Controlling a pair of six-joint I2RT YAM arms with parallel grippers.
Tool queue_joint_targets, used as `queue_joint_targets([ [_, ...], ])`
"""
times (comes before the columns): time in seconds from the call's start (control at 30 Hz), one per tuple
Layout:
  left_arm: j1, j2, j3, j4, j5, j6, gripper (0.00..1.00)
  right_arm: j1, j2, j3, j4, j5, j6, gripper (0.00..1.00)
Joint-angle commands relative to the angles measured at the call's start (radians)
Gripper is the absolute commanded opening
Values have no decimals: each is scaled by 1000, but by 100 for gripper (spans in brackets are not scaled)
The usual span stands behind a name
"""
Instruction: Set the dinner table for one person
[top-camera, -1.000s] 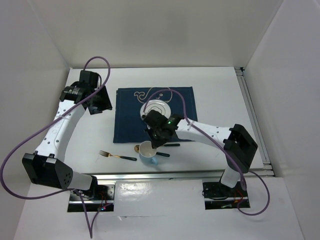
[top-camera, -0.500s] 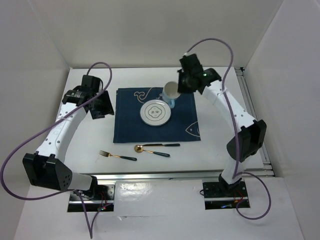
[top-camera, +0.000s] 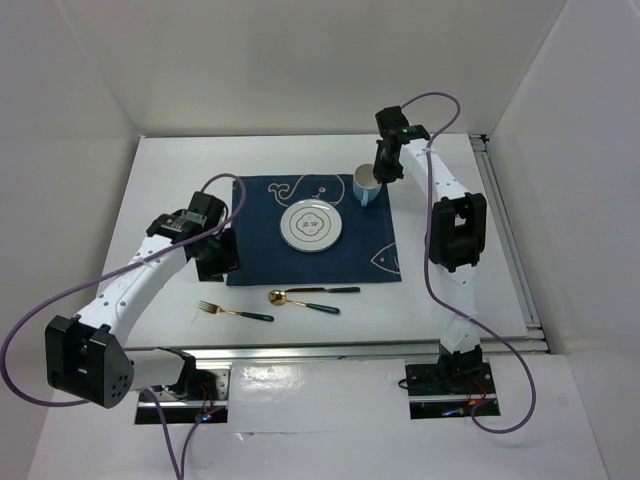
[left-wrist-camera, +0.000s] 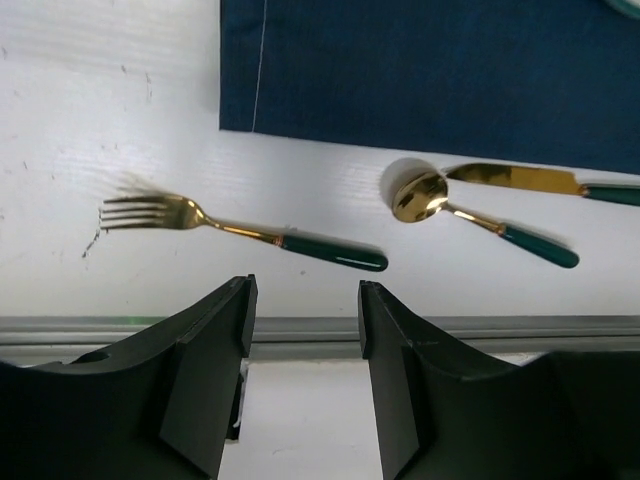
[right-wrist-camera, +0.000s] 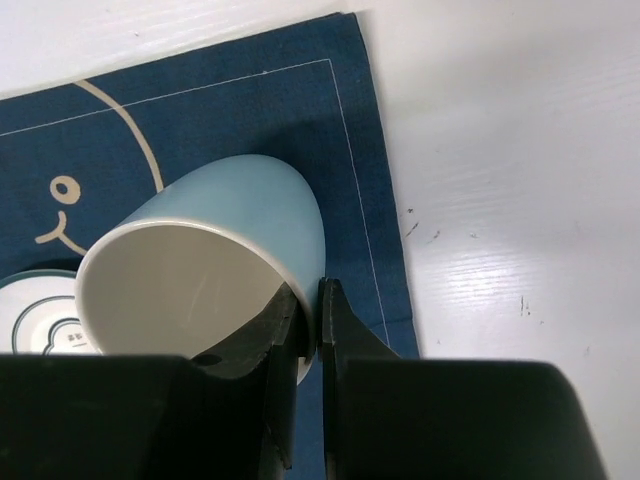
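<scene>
The dinner table (top-camera: 180, 190) is the big white matte top filling the floor of the white booth, with both arm bases at its near edge. A dark blue placemat (top-camera: 360, 250) with white whale and fish drawings lies flat at about the middle of it. A small round white plate (top-camera: 311, 226) sits on the mat, a little towards the far side.

At the mat's far right corner there's a light blue cup (top-camera: 367, 184), white inside. The right gripper (top-camera: 380, 175) is clamped on its rim. From the right wrist camera you can see one finger inside the cup (right-wrist-camera: 230, 250) and the other outside, pinching the wall. The cup's mouth tips towards that camera. I can't tell whether its base rests on the mat.

The cutlery lies on the bare table, near of the mat, all gold with dark green handles. The fork (top-camera: 235, 312) is off the near left corner, its tines pointing left. The spoon (top-camera: 305, 303) lies to its right, close by. The knife (top-camera: 325, 290) runs along just beside the mat's near edge, its blade tip close to the spoon's bowl.

The left gripper (top-camera: 218, 258) hangs over the mat's near left corner. Its jaws are spread, with nothing between them. In its wrist view the fork (left-wrist-camera: 240, 235), spoon (left-wrist-camera: 470, 220) and knife (left-wrist-camera: 530, 180) lie beyond the fingertips.
</scene>
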Motion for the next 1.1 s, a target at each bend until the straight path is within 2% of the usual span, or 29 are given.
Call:
queue_joint_targets([
  [0.0,-12,-73,-46,-5,-15,-41,63,6,-33,46,92,10,18,0],
  [0.1,-12,-103,-80,-5,-15,-52,64,-5,-6,46,103,19,18,0],
  [0.2,-52,-94,-78,-22,-27,-84,73,-15,19,67,103,18,18,0],
  [0.43,-101,-9,-109,-12,15,-160,73,-25,65,77,103,7,18,0],
  [0.47,-112,14,-118,-12,15,-172,73,-25,65,77,103,-20,18,3],
  [0.53,-122,24,-118,-2,15,-181,74,-34,74,77,103,-46,18,21],
  [0.57,-132,36,-127,-2,25,-181,75,-34,74,77,103,-66,18,50],
  [0.6,-132,45,-127,7,25,-192,77,-34,53,65,115,-77,18,63],
  [0.63,-142,45,-127,8,25,-192,77,-34,44,52,131,-89,18,74],
  [0.7,-152,54,-153,17,35,-204,78,-43,15,52,141,-122,28,88],
  [0.83,-171,64,-179,47,45,-248,78,-52,-42,61,151,-177,28,98],
  [1.07,-195,53,-299,165,12,-408,75,-52,-220,-12,194,-208,28,99],
])
